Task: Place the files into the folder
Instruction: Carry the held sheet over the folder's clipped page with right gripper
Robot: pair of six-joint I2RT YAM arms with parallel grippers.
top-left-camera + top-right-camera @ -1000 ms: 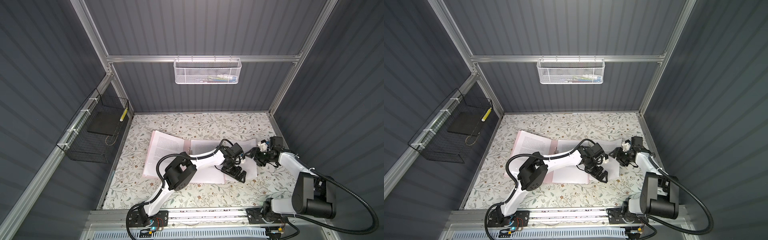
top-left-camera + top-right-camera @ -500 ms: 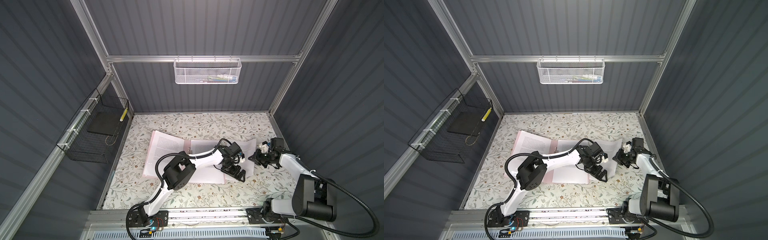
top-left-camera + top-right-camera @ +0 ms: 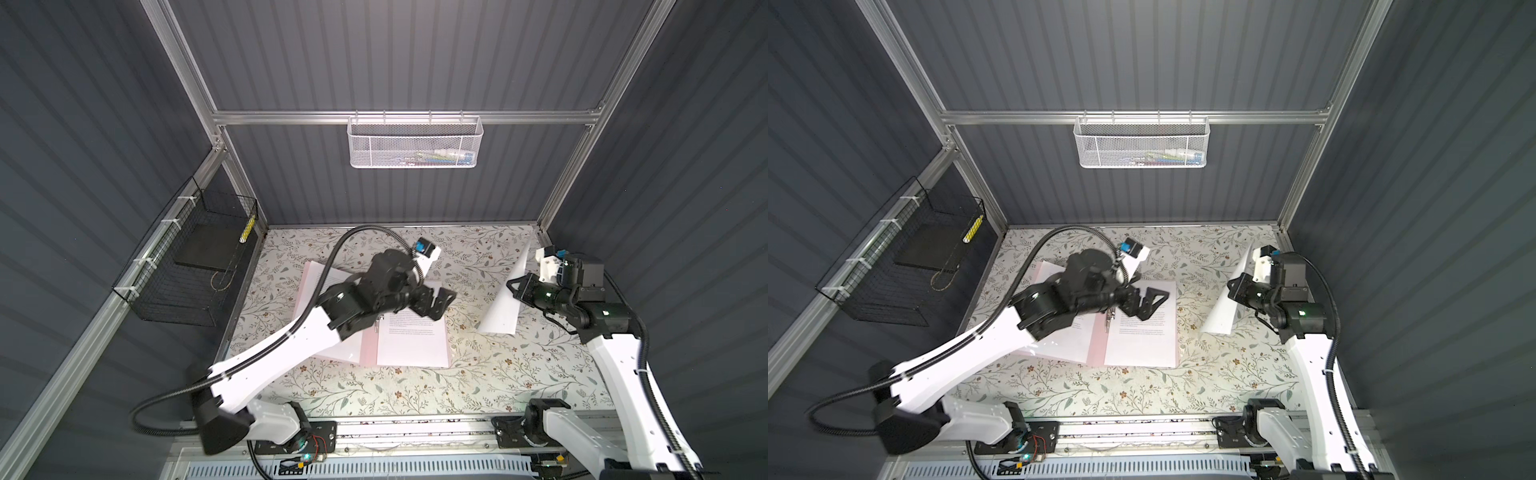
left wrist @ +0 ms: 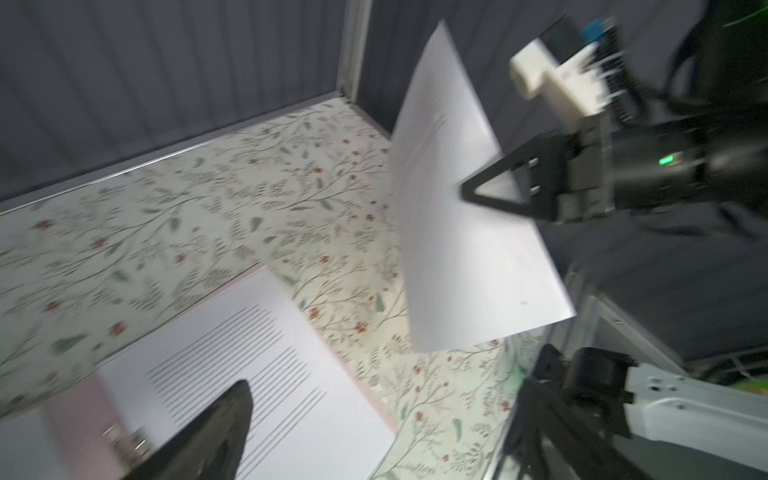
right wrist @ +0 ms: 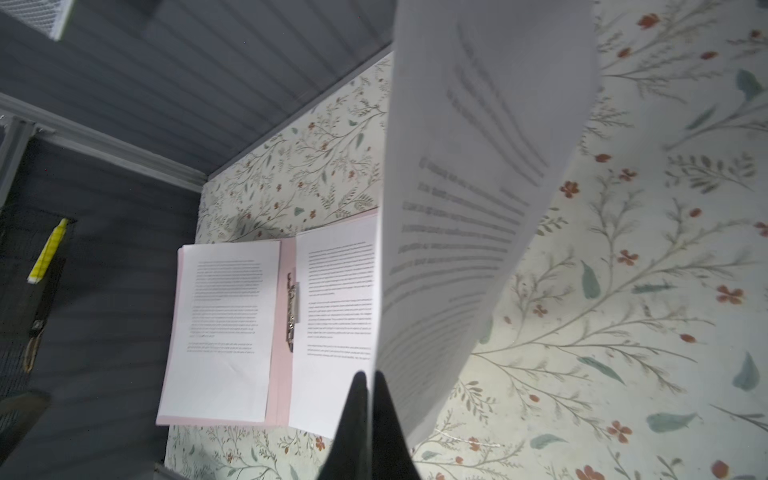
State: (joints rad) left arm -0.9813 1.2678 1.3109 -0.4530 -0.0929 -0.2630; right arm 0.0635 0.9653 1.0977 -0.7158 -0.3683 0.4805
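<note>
The pale pink folder [image 3: 368, 349] [image 3: 1096, 345] [image 5: 282, 374] lies open on the floral table. A printed sheet [image 3: 411, 345] [image 3: 1138, 340] rests on its right half and another sheet [image 3: 313, 284] on its left half. The metal clip [image 5: 292, 307] sits along the spine. My right gripper [image 3: 513, 286] [image 3: 1233, 286] [image 5: 370, 378] is shut on the edge of a third sheet [image 3: 505, 303] [image 3: 1225, 307] [image 4: 449, 232] [image 5: 469, 208]. That sheet hangs steeply tilted, right of the folder and apart from it. My left gripper [image 3: 440, 305] [image 3: 1152, 305] hovers open and empty above the folder's right half.
A black wire basket [image 3: 187, 266] on the left wall holds a black slab [image 3: 203, 251] and a yellow marker [image 3: 248, 228]. A white mesh basket [image 3: 415, 141] hangs on the back wall. The arms' base rail [image 3: 415, 428] runs along the table's front edge.
My right gripper has shut on a sheet and carried it almost straight up, off the folder. My left gripper, still open, has risen off the papers.
</note>
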